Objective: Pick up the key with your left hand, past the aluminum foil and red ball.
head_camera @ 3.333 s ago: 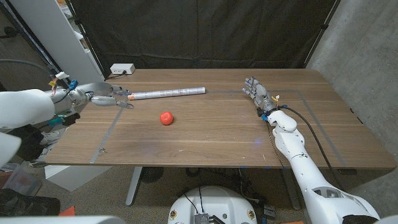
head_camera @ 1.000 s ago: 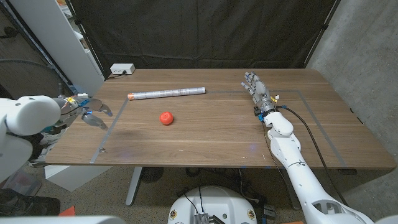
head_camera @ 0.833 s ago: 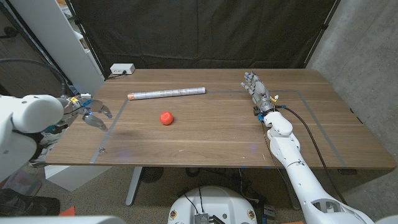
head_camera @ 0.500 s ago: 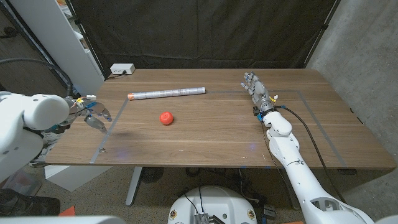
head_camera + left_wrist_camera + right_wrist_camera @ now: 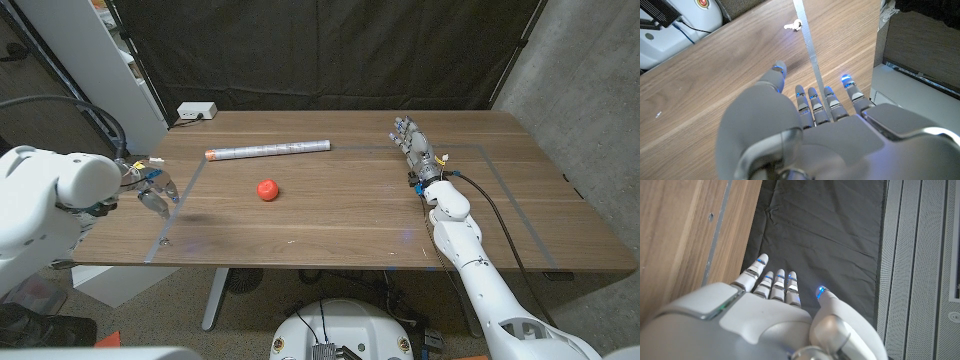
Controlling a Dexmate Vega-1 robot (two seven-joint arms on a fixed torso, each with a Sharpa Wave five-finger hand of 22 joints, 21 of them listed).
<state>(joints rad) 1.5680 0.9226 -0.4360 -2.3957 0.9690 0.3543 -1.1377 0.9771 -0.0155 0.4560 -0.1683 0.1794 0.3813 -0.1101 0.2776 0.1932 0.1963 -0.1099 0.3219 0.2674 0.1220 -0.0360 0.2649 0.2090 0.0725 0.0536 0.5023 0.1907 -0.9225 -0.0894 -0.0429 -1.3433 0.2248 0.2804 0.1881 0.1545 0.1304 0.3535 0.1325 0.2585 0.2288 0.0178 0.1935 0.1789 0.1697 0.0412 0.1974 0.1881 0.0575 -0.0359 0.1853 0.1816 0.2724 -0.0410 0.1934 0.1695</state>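
Since the first frame the left hand (image 5: pixel 152 186) has drawn back from beside the aluminum foil (image 5: pixel 268 150) to the table's left edge, and its fingers now point down toward the near-left corner. It holds nothing, fingers apart. The right hand (image 5: pixel 413 145) has stayed at the far right of the table, fingers extended and empty.

The left wrist view adds what the head view barely resolves — the key (image 5: pixel 793 25), small and silvery, lies on the wood just beside a strip of grey tape (image 5: pixel 810 50), a little beyond the left hand's fingertips (image 5: pixel 778 67). In the head view the key (image 5: pixel 164 241) is only a speck near the front-left corner. The red ball (image 5: pixel 266 189) sits mid-table, the foil roll behind it, both well apart from the key.

The right wrist view shows the right hand's open fingers (image 5: pixel 771 282) reaching past the table edge toward a black curtain (image 5: pixel 830 235).

The wooden table (image 5: pixel 340 220) carries a taped rectangle outline. A white power strip (image 5: pixel 197 111) rests at its far-left corner — black curtain behind, concrete wall (image 5: pixel 590 90) to the right.
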